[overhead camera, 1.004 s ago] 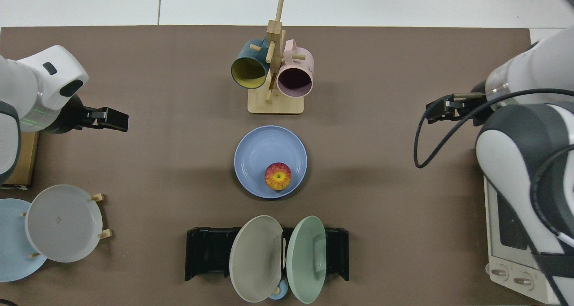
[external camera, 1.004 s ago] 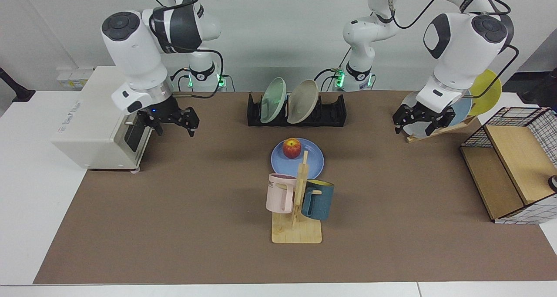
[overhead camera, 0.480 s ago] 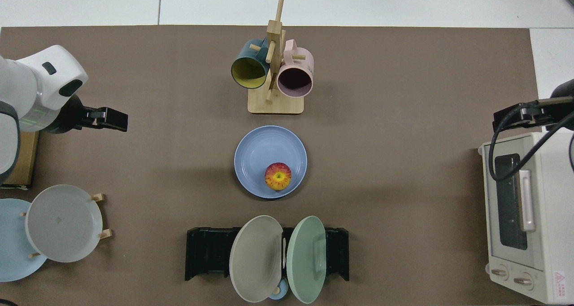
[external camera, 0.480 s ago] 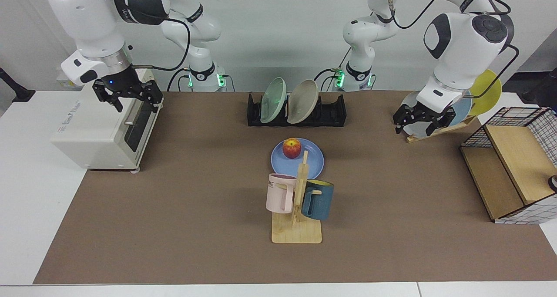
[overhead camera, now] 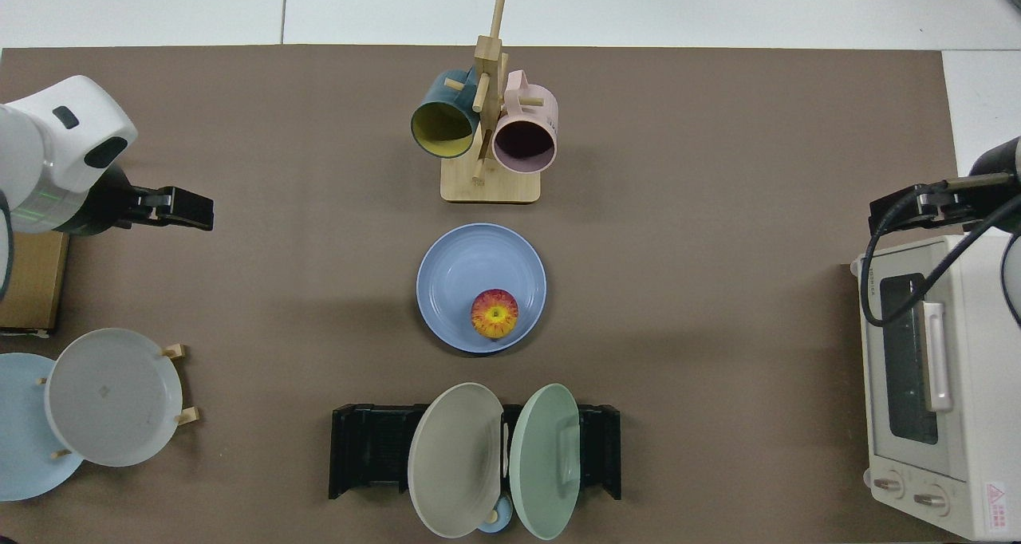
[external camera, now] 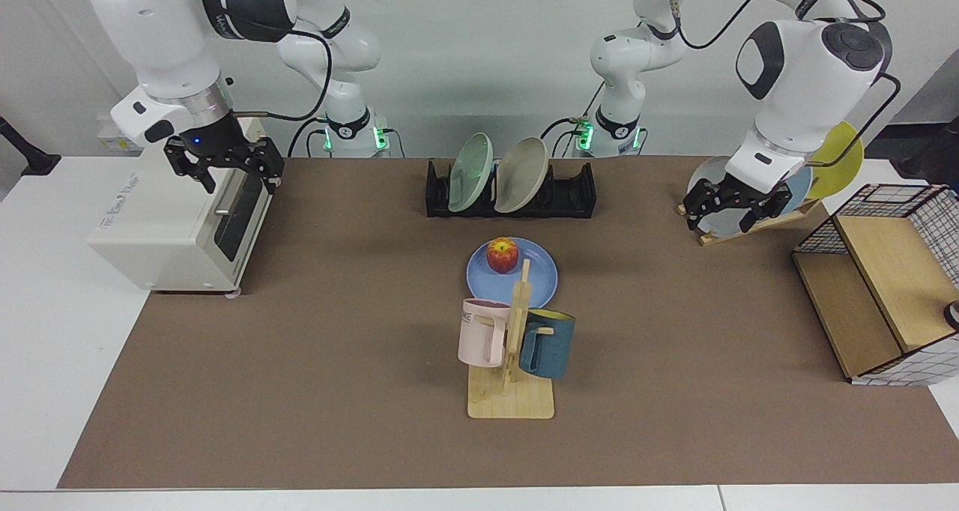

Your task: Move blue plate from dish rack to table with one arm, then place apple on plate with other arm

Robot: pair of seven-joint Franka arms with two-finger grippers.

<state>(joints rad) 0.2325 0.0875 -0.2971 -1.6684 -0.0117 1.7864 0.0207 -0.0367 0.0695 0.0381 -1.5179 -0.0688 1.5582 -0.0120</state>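
Black and empty, my right pincer [external camera: 225, 168] hangs with its fingers spread above the front edge of the white toaster oven [external camera: 176, 219], well away from the blue plate [external camera: 541, 279]. My left pincer [external camera: 730, 207] is empty too, fingers apart, and hovers just in front of the wooden plate stand [external camera: 757, 222], on the other side of the blue plate. That stand carries a grey plate [overhead camera: 112, 396], a pale blue plate [overhead camera: 20, 440] and a yellow plate [external camera: 839, 159].

From above, my left pincer [overhead camera: 185, 209] and right pincer [overhead camera: 905, 211] point straight down on either side of the blue plate [overhead camera: 459, 273], at opposite ends of the bench [overhead camera: 718, 352].

That plate lies flat on the brown mat of the bench [external camera: 337, 346], about midway between the two pincers. An apple [external camera: 503, 255] sits on the plate, on the half nearer the black dish rack [external camera: 573, 192]; in the top view the apple [overhead camera: 494, 313] is off-centre, close to the rim. The dish rack [overhead camera: 367, 448] stands just behind the blue plate and holds a beige plate [external camera: 522, 164] and a pale green plate [external camera: 470, 162], both leaning. On the plate's other side a wooden mug tree [external camera: 513, 361] carries a pink mug [external camera: 483, 333] and a dark teal mug [external camera: 548, 344].
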